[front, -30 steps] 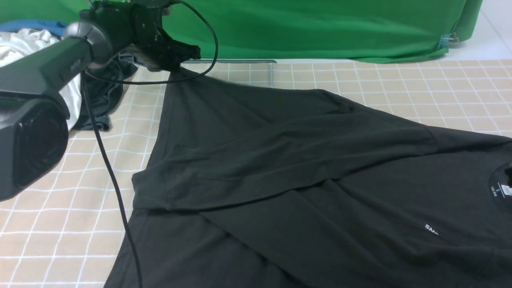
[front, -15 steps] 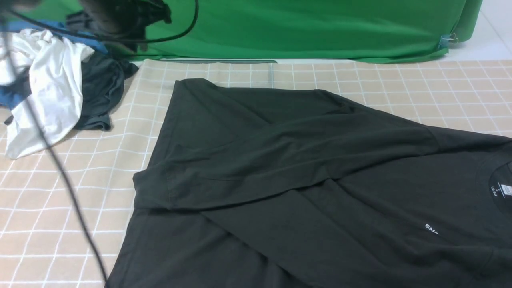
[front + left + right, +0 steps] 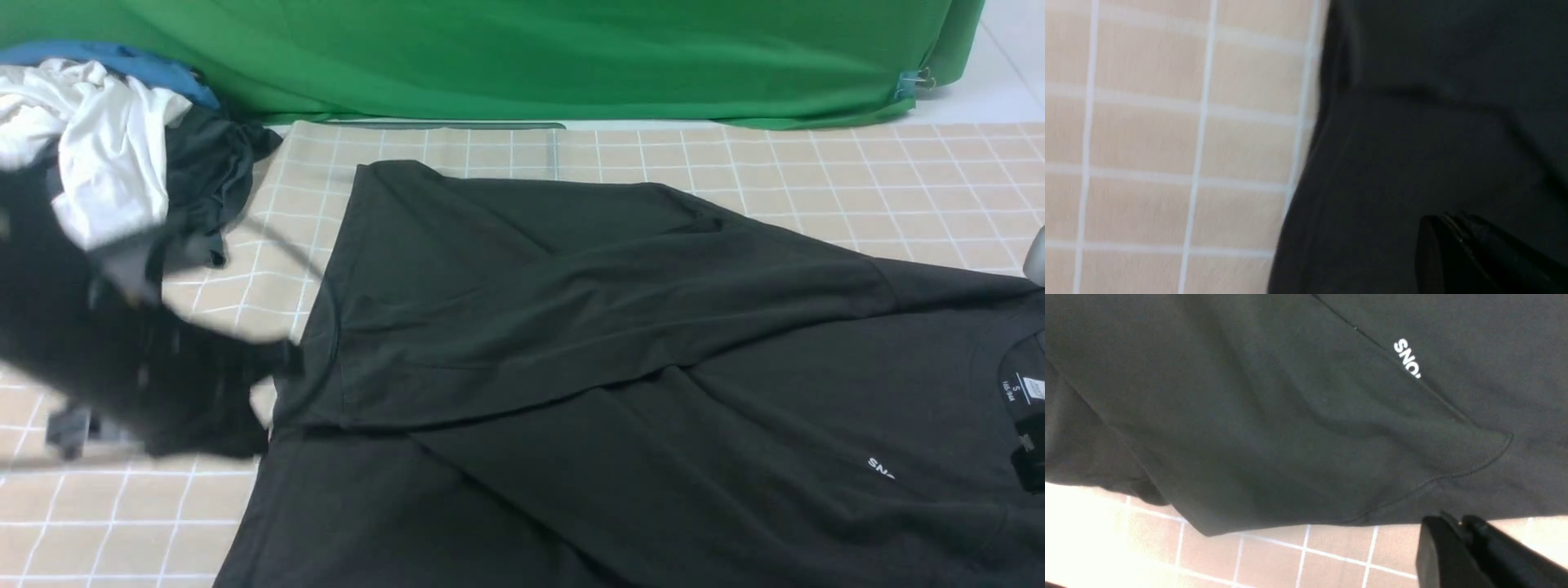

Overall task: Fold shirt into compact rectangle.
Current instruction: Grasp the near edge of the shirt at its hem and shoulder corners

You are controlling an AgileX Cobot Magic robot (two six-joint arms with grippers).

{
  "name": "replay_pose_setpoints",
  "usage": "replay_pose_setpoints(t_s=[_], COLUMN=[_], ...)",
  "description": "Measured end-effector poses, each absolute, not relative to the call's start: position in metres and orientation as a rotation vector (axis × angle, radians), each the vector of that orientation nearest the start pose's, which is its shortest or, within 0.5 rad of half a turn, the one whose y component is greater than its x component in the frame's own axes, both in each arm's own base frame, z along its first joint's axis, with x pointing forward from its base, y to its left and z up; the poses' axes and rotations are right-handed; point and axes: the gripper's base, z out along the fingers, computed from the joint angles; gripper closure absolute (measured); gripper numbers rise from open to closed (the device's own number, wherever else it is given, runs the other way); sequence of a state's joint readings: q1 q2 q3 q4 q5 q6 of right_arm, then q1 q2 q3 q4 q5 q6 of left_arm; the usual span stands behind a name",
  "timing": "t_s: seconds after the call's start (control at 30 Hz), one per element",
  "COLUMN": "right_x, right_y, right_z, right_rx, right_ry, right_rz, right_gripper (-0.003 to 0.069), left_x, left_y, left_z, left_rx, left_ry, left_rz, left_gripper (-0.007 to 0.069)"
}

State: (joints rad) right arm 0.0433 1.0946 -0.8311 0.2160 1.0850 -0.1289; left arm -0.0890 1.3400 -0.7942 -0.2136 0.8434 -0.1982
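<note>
Black T-shirt (image 3: 620, 343) lies flat on the checked mat (image 3: 816, 180), one side folded across its body to narrow it. Left gripper (image 3: 1455, 220), closed and empty, hovers at its left edge; right gripper (image 3: 1457, 523), slightly open, hovers beside a hem.

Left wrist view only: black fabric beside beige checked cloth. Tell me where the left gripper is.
Observer: The left gripper hangs over the beige checked tablecloth, just off the large black cotton T-shirt's edge.
Operator: Report the chest print.
Observer: A folded layer cuts off the small white lettering after its first letters.
Operator: List other clothes.
Observer: A crumpled white garment lies far left, clear of the shirt.
</note>
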Motion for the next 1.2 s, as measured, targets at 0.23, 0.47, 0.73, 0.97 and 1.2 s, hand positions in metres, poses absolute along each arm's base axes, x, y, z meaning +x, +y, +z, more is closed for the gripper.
replay_pose_setpoints(t_s=[0.23, 0.47, 0.73, 0.97, 1.2], right_x=[0.179, 0.168, 0.178, 0.189, 0.191], right_y=[0.025, 0.026, 0.047, 0.064, 0.077], right_z=[0.275, 0.225, 0.192, 0.162, 0.150], right_rx=[-0.140, -0.101, -0.231, -0.359, -0.451], right_ry=[2.836, 2.979, 3.009, 3.070, 3.081], right_rz=[0.279, 0.304, 0.285, 0.150, 0.003], right_gripper=[0.0415, 0.0247, 0.0095, 0.0074, 0.0173], left_x=[0.204, 0.205, 0.207, 0.208, 0.209], left_y=[-0.032, -0.032, -0.032, -0.032, -0.032], left_z=[0.178, 0.165, 0.165, 0.165, 0.165], left_rx=[-0.429, -0.452, -0.452, -0.452, -0.450], left_ry=[3.003, 3.039, 3.019, 3.004, 3.001], left_rz=[-0.270, -0.260, -0.262, -0.264, -0.264], left_gripper=[0.0614, 0.0614, 0.0614, 0.0613, 0.0612])
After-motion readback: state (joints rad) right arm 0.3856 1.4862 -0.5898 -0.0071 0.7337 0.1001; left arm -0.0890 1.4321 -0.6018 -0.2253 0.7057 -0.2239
